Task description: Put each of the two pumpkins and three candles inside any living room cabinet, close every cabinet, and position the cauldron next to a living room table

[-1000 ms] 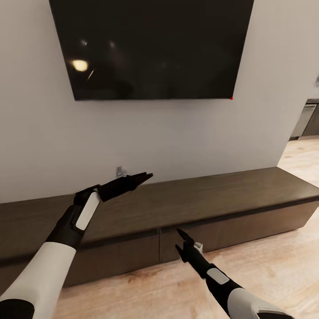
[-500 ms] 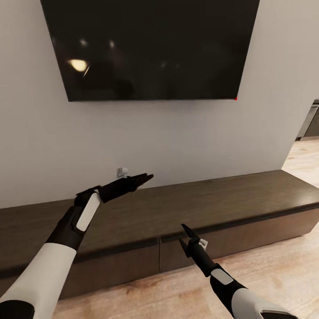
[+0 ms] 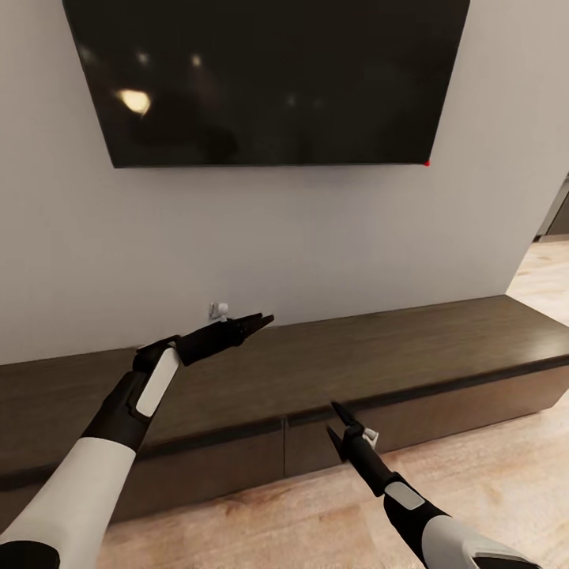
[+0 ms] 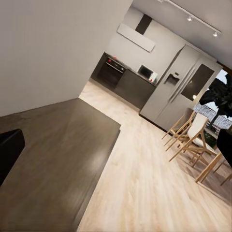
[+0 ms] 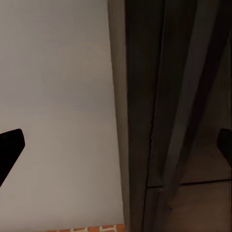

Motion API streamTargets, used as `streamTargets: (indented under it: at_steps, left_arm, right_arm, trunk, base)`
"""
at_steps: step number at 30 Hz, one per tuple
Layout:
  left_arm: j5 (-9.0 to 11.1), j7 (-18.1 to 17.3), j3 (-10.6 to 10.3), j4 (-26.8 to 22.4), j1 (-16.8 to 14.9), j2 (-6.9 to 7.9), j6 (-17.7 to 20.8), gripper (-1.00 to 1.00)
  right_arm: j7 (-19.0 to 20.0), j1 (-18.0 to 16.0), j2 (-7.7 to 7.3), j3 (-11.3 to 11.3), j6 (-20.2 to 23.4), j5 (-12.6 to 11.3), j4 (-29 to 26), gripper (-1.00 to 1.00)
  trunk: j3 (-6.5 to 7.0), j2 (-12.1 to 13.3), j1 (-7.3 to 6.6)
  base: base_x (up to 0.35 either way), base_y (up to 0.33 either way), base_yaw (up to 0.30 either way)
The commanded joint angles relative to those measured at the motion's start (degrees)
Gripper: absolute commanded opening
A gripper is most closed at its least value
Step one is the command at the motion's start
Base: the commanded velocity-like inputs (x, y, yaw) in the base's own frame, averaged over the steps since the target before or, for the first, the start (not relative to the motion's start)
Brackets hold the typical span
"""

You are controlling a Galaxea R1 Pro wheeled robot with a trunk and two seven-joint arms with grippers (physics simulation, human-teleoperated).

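One long cabinet (image 3: 332, 371) is seen, with two drawer fronts (image 3: 205, 466). One TV (image 3: 269, 79) is hung above. Two grippers (image 3: 251, 322) are seen.

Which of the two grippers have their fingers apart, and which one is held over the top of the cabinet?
The right gripper is open, low before the cabinet front. The left gripper, fingers also apart, is over its top.
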Motion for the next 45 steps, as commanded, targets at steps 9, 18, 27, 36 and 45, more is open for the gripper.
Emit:
streamTargets:
  at_steps: [9,18,27,36,45]
  left_arm:
    - [0.5,0.1,-0.1,0.0,0.0,0.05,0.5,1.0]
    - [0.5,-2.5,-0.1,0.0,0.0,0.13,0.5,1.0]
    - [0.5,-3.3,-0.1,0.0,0.0,0.09,0.4,1.0]
    - [0.5,-3.6,-0.1,0.0,0.0,0.13,0.4,1.0]
    - [0.3,-5.8,0.0,0.3,0.0,0.21,0.2,1.0]
  right_arm:
    - [2.3,0.0,-0.15,-0.5,0.5,0.3,0.0,1.0]
    - [8.5,0.0,-0.17,-0.4,-0.6,0.4,0.0,1.0]
    - [13.3,0.0,-0.17,-0.4,-2.8,3.3,0.0,1.0]
    - [13.9,0.0,-0.14,-0.2,-6.7,5.3,-0.4,1.0]
    - [16.4,0.0,-0.08,-0.2,-8.1,5.4,-0.5,1.0]
  trunk:
    - [-2.05,-0.1,0.22]
    - [-4.05,-0.3,0.45]
    - [-6.04,-0.4,0.68]
    - [-7.15,-0.5,0.81]
    - [-7.15,-0.5,0.81]
  base:
    - [0.0,0.0,0.0]
    - [0.0,0.0,0.0]
    - [0.0,0.0,0.0]
    - [0.0,0.0,0.0]
    - [0.0,0.0,0.0]
